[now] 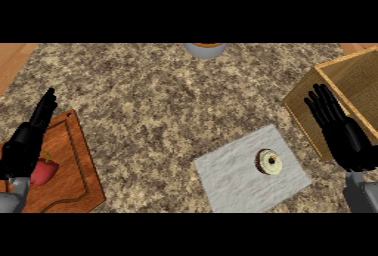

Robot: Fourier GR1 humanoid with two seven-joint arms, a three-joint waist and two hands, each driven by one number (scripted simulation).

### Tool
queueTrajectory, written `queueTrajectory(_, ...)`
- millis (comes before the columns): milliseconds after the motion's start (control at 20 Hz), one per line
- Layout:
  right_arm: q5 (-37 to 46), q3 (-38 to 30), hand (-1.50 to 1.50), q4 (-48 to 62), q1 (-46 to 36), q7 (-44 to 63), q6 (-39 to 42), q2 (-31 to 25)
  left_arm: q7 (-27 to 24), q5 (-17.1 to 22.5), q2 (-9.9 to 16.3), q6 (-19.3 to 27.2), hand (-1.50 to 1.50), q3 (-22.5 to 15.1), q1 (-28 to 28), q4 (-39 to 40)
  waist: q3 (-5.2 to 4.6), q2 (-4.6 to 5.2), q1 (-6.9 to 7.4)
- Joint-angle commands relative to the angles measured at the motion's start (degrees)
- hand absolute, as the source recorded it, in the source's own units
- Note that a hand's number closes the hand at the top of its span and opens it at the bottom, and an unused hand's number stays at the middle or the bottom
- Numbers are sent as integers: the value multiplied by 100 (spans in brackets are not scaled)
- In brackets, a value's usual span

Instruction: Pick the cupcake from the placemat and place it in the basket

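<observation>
The cupcake (pixel 269 162) lies on the grey placemat (pixel 236 180), in the mat's upper right part, toward about two o'clock from the mat's middle. It seems tipped on its side, a pale round face with a dark spot turned up and a brown rim along its left edge. No hand touches it. The placemat sits askew on the speckled counter (pixel 162 95), its corners pointing roughly at twelve, three, six and nine o'clock.

At two o'clock from the cupcake stands the basket (pixel 347 75), a light wooden box with its open side up, cut off by the right edge of the view. Its near wall comes down close to the mat's right corner.

The right hand (pixel 341 132) hovers at three o'clock from the cupcake, over the basket's near wall, fingers straight and released, pointing to about eleven o'clock; it holds nothing. Its grey forearm enters from the lower right.

Far off at nine o'clock the left hand (pixel 28 142) rests near the left edge, fingers straight and relaxed, pointing up toward one o'clock, grasping nothing. It lies over a wooden board (pixel 74 165), on which a red pepper (pixel 44 171) shows, partly hidden by the hand.

At twelve o'clock, at the counter's far edge, a grey pot (pixel 205 49) with an orange-brown top is partly cut off
</observation>
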Motion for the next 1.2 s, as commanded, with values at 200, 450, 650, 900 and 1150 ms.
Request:
queueTrajectory(200,-889,-924,150,823,310,-1931,1061,484,400,218,-438,-87,0,-23,-216,486,224,64,-386)
queueTrajectory(450,556,-240,-150,-337,65,-4004,210,1557,957,376,-762,-229,0,-330,-389,527,206,4,-426)
queueTrajectory(650,1528,67,-150,-907,896,-3964,-1654,2242,981,460,-697,-372,0,-172,-468,689,182,-36,-460)
queueTrajectory(900,2694,-257,-150,-997,1645,-2569,-2704,1096,1217,388,-619,-247,0,-139,-507,573,158,-60,-543)
queueTrajectory(1150,3651,-218,-150,-1492,2349,-1147,-2168,-576,1251,334,-645,-207,0,-170,-483,560,136,-68,-522)
